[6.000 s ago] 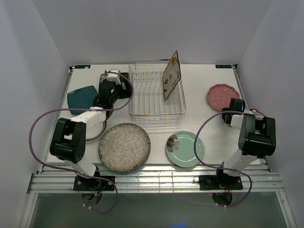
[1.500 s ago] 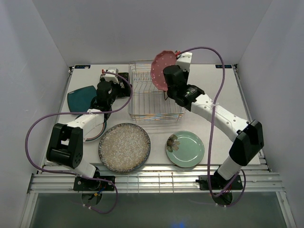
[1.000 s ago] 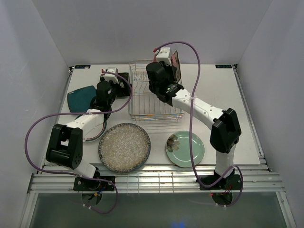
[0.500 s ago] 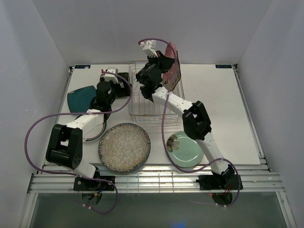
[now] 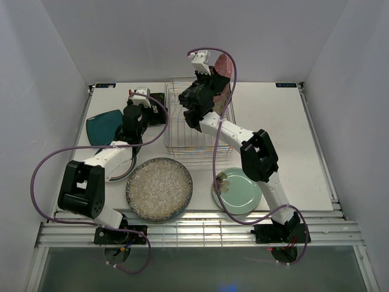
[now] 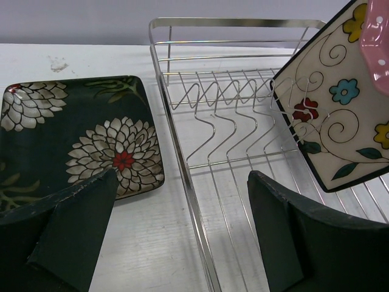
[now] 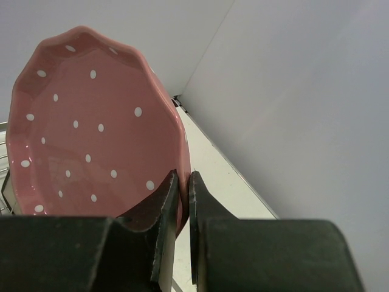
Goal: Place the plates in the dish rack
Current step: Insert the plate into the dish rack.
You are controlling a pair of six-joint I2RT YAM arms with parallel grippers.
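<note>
Pink dotted scalloped plate [image 7: 91,140] on edge, rim clamped between closed fingers of right gripper [image 7: 182,185]; silver wire dish rack [image 5: 193,131] below gripper. Risk: thin rim pinch lets plate pivot or slip, striking cream floral square plate [image 6: 334,121] standing in rack beneath. Left gripper [image 6: 182,207] spread wide, empty; black floral square plate [image 6: 79,134] ahead-left of it.

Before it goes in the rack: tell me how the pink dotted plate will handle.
The pink dotted plate looks like stiff glazed ceramic, so likely fragile against the wire dish rack. The right gripper has its jaws on the rim only; it may swing or slip.
</note>
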